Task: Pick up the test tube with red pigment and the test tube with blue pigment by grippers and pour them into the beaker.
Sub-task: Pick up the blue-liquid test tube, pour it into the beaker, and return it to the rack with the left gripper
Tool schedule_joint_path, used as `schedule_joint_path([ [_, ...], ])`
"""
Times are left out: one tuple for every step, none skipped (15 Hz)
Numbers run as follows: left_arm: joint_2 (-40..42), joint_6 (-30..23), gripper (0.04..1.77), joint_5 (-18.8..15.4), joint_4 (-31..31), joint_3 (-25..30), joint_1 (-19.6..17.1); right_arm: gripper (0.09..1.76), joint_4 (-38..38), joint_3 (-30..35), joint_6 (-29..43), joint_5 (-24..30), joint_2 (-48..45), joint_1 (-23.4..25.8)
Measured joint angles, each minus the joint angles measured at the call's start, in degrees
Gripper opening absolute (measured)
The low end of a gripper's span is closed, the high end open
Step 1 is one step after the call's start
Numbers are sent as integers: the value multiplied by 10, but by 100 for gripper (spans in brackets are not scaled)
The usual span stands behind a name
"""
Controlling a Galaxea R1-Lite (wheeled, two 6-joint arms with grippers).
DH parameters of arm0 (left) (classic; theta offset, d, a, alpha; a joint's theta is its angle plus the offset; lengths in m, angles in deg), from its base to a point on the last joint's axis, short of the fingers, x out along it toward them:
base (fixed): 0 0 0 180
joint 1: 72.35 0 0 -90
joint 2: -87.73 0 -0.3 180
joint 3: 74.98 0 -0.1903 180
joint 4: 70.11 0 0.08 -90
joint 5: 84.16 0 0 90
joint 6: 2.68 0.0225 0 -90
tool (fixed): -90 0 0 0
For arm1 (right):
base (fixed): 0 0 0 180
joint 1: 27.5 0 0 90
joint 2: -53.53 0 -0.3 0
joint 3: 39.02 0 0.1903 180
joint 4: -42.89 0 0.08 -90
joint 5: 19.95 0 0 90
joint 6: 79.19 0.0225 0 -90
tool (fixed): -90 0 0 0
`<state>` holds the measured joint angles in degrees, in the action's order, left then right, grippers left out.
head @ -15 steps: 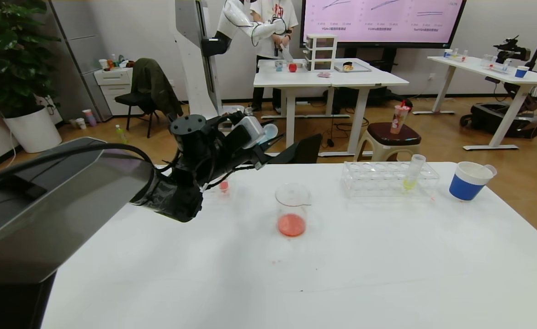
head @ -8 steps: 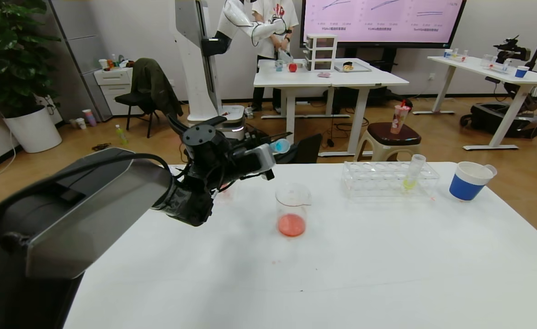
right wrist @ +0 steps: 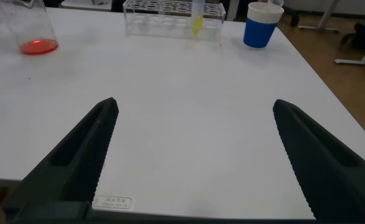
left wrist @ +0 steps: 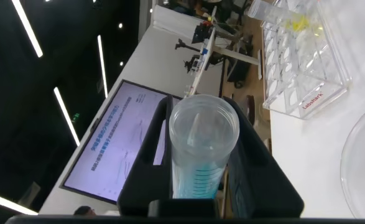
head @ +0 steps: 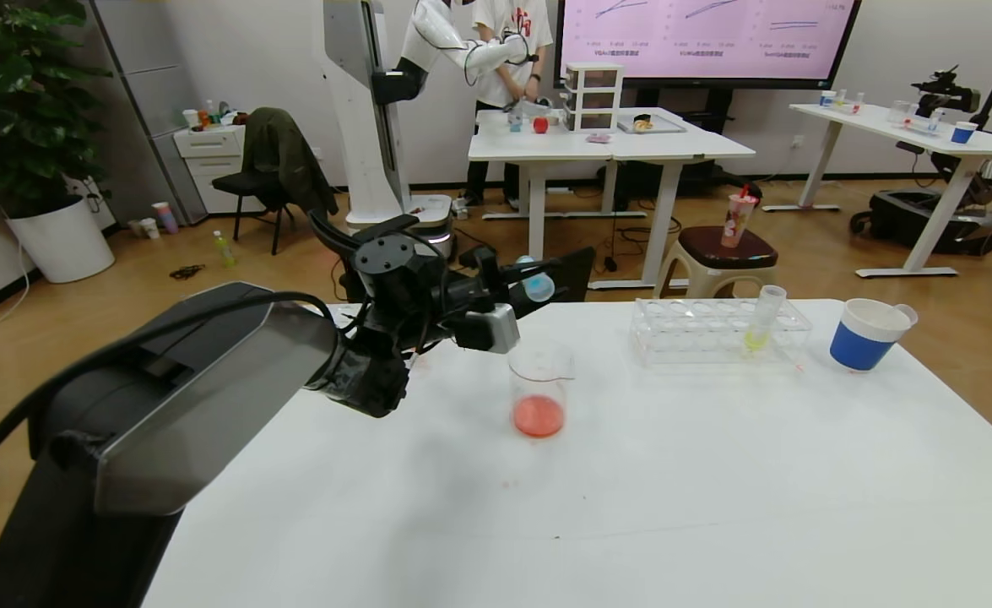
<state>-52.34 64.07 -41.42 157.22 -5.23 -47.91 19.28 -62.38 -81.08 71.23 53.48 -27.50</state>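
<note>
My left gripper (head: 559, 274) is shut on the test tube with blue pigment (head: 538, 285) and holds it tilted, nearly level, in the air just behind and above the beaker (head: 538, 384). The beaker stands mid-table with red liquid in its bottom. In the left wrist view the tube (left wrist: 201, 149) sits between the left gripper's fingers (left wrist: 201, 107), open mouth facing the camera, blue liquid at its far end. My right gripper (right wrist: 194, 106) is open and empty over the table's near part, out of the head view. The test tube with red pigment is hidden.
A clear tube rack (head: 719, 331) with a yellow-green tube (head: 760, 325) stands at the back right, and a blue-and-white paper cup (head: 867, 335) stands to the right of it. A black chair back (head: 567, 274) is behind the table. My left arm (head: 208, 380) covers the table's left side.
My left gripper has moved right with the blue tube, from the back left to just behind the beaker, and has turned at the wrist. The beaker, rack and cup have not moved.
</note>
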Motion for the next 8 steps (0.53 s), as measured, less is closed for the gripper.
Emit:
schedule_joint_path([
  [-3, 13, 51, 0, 0, -2, -1, 174, 0, 0, 0, 0, 0, 0],
  [-6, 25, 51, 1, 0, -3, -1, 174, 0, 0, 0, 0, 0, 0],
  [-7, 37, 51, 0, 0, -3, -1, 174, 0, 0, 0, 0, 0, 0],
  [-9, 46, 51, 1, 1, -3, 0, 174, 0, 0, 0, 0, 0, 0],
  [-11, 55, 51, 1, 2, -3, 0, 174, 0, 0, 0, 0, 0, 0],
  [-12, 64, 51, 0, 3, -3, 0, 174, 0, 0, 0, 0, 0, 0],
  [-12, 73, 51, 0, 3, -2, 0, 174, 0, 0, 0, 0, 0, 0],
  [-13, 82, 51, 0, 3, 0, 0, 174, 0, 0, 0, 0, 0, 0],
])
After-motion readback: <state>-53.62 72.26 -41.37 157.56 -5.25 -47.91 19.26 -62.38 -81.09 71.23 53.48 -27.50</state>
